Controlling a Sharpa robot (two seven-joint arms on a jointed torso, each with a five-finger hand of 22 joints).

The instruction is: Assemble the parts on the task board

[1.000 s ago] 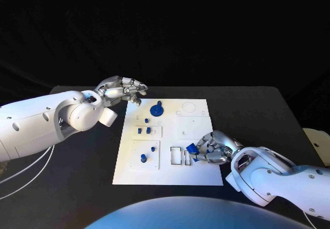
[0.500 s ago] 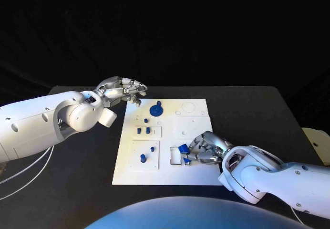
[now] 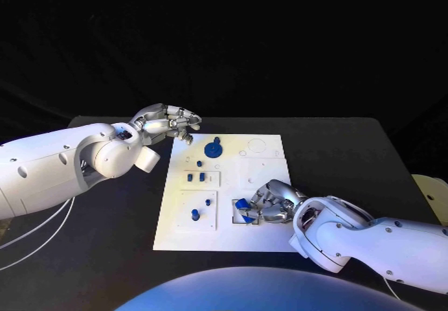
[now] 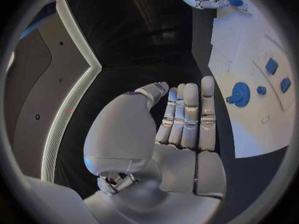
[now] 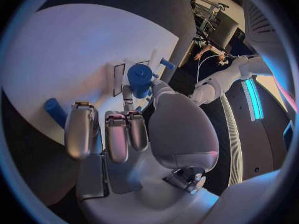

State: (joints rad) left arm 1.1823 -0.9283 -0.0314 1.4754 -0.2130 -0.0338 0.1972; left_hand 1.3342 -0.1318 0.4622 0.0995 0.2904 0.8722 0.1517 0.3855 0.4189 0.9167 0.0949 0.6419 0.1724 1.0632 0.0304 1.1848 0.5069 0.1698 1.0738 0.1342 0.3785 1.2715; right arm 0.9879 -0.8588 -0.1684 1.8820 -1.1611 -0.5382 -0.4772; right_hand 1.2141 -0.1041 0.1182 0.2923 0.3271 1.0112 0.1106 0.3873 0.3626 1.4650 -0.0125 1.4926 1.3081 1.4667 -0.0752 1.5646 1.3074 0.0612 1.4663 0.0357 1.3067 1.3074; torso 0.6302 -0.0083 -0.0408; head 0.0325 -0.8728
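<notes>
**Blue part carried over to the slots**

Held a blue part (image 3: 243,203) pinched in the fingertips of the right hand (image 3: 268,202), right above the two narrow slots (image 3: 243,214) near the close edge of the task board (image 3: 265,168). Slid sideways across the board in the last second, from the edge side of the slots to over them, part still in the pinch. Looked like lining up to push the part down into a slot; not in yet. Another blue part (image 5: 55,111) seen lying just past the fingertips in the right wrist view. Farther off, left hand (image 3: 170,122) hovered by the far corner of the board, unmoved, fingers straight and close together, holding nothing.
</notes>
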